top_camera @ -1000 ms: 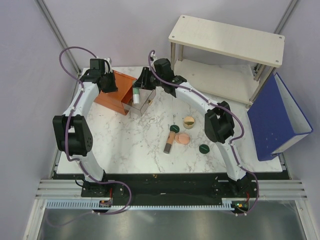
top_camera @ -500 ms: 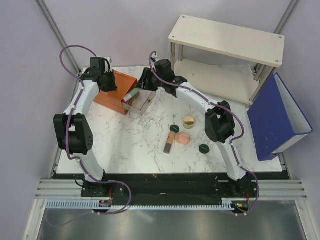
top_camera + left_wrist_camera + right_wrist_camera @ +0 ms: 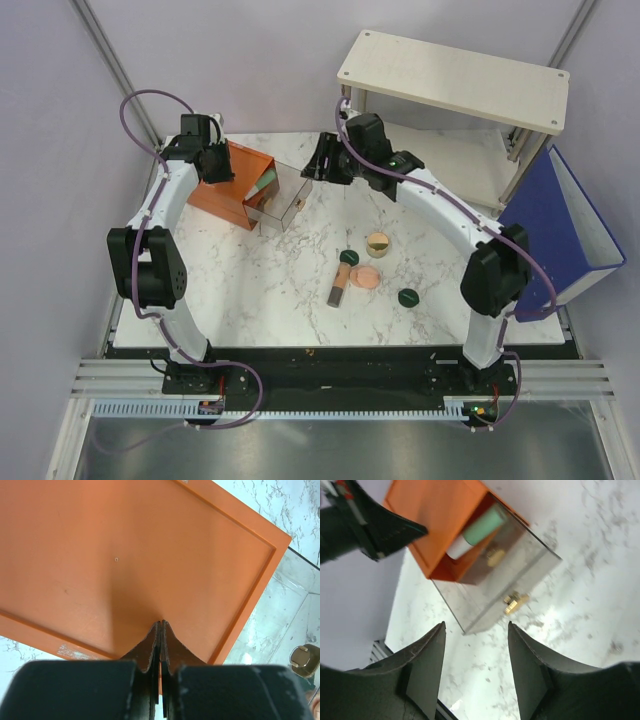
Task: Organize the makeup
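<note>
The mint-green tube [image 3: 262,185] [image 3: 482,525] lies tilted inside the pulled-out clear drawer [image 3: 283,203] [image 3: 495,580] of the orange box [image 3: 232,185] [image 3: 125,555]. My right gripper [image 3: 318,167] [image 3: 476,625] hovers open and empty to the right of the drawer. My left gripper [image 3: 216,162] [image 3: 161,623] is shut, its tips resting on the orange box's top. On the marble lie two dark green discs [image 3: 349,257] [image 3: 408,297], a tan-gold jar [image 3: 377,244], a peach-pink compact [image 3: 366,277] and a brown-pink stick [image 3: 338,285].
A two-level wooden shelf [image 3: 455,80] stands at the back right. A blue binder [image 3: 552,235] leans at the table's right edge. The drawer front carries a gold knob [image 3: 515,601] [image 3: 304,660].
My right gripper opened, let go of the mint-green tube and pulled back to the right. The tube tipped over and now lies in the drawer. The left arm stayed put.
</note>
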